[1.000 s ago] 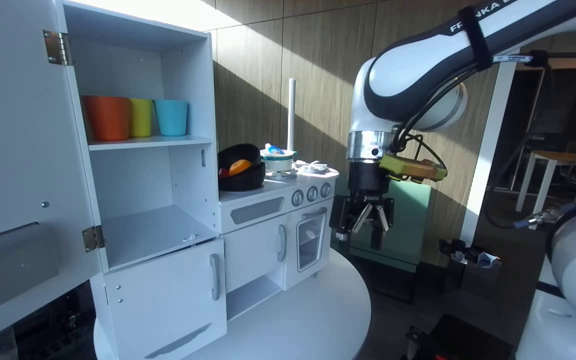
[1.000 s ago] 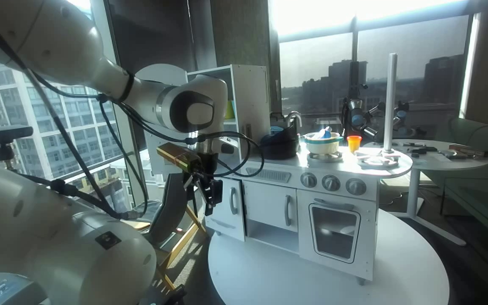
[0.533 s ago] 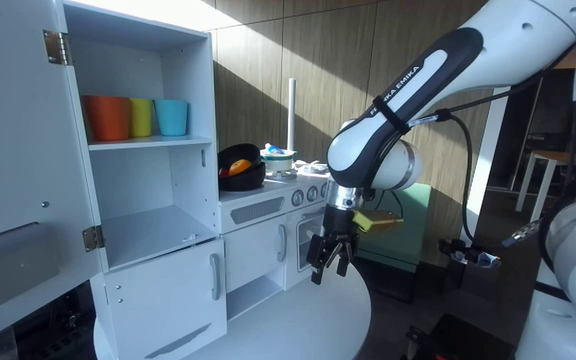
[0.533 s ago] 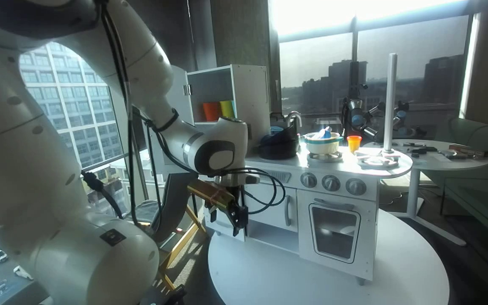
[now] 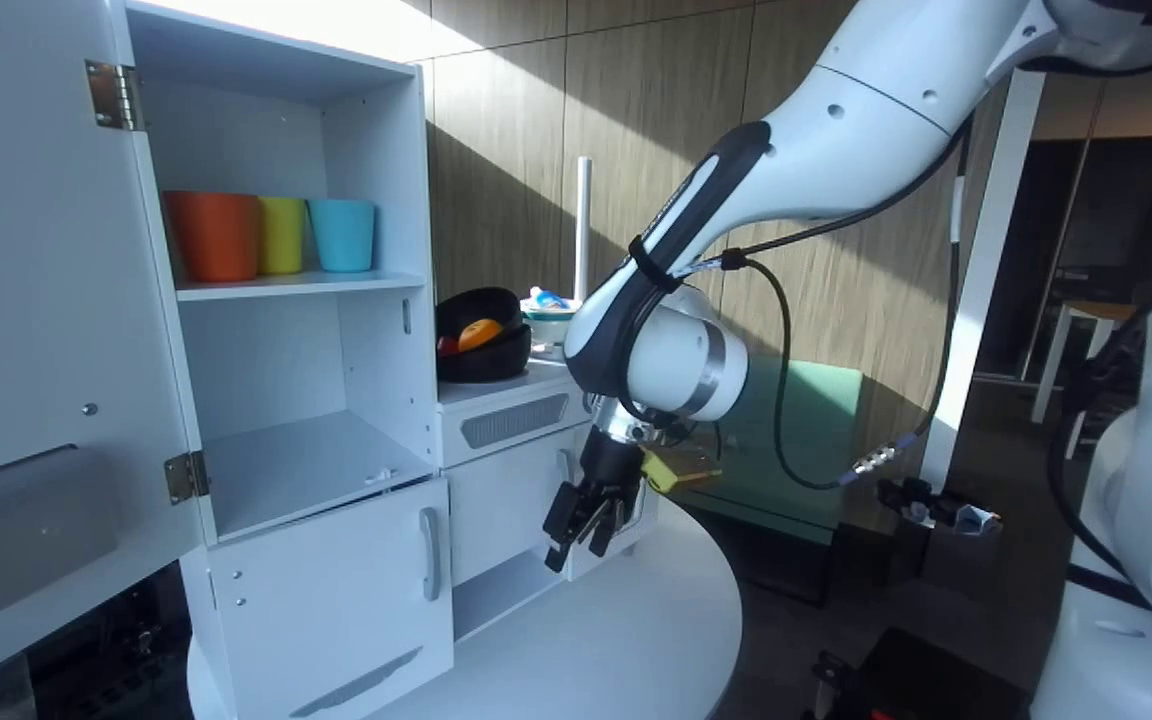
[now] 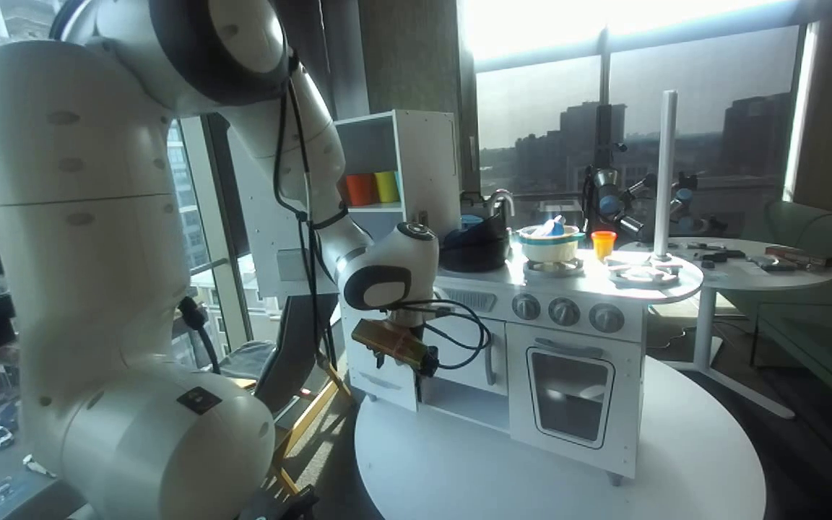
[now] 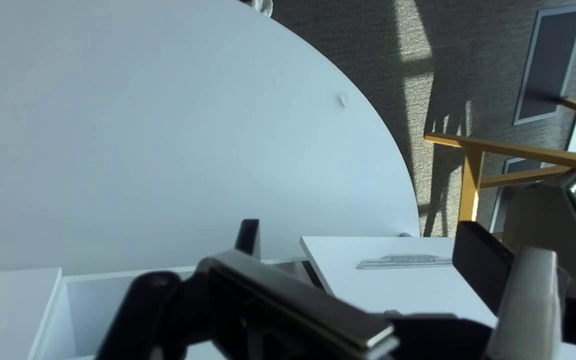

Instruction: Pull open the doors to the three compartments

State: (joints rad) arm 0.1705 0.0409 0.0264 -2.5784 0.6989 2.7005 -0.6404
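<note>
The left white door [image 5: 336, 610] stands slightly ajar, with its slim grey handle [image 5: 430, 555] at the right edge. A dark gap shows beside this door in the wrist view [image 7: 383, 290]. The middle door [image 5: 501, 510] looks shut; it is partly behind the arm's cables in an exterior view [image 6: 468, 375]. The narrower right door [image 6: 571, 393], with a window, is shut. The compartments are hidden behind the doors, except what shows through that window. My gripper [image 5: 578, 552] is open and empty in front of the middle door. In the wrist view its jaws [image 7: 365, 248] stand wide apart.
A round white table [image 5: 636, 630] bears the kitchen. A tall hinged door panel [image 5: 36, 320] stands open at the side. Black bowls [image 5: 486, 355], a pot [image 6: 549, 245] and an orange cup [image 6: 603, 244] stand on the counter. A wooden-framed chair [image 7: 469, 185] is beside the table.
My open gripper has swung in from farther out in front of the kitchen and lowered to the front of the middle door. The doors have not moved.
</note>
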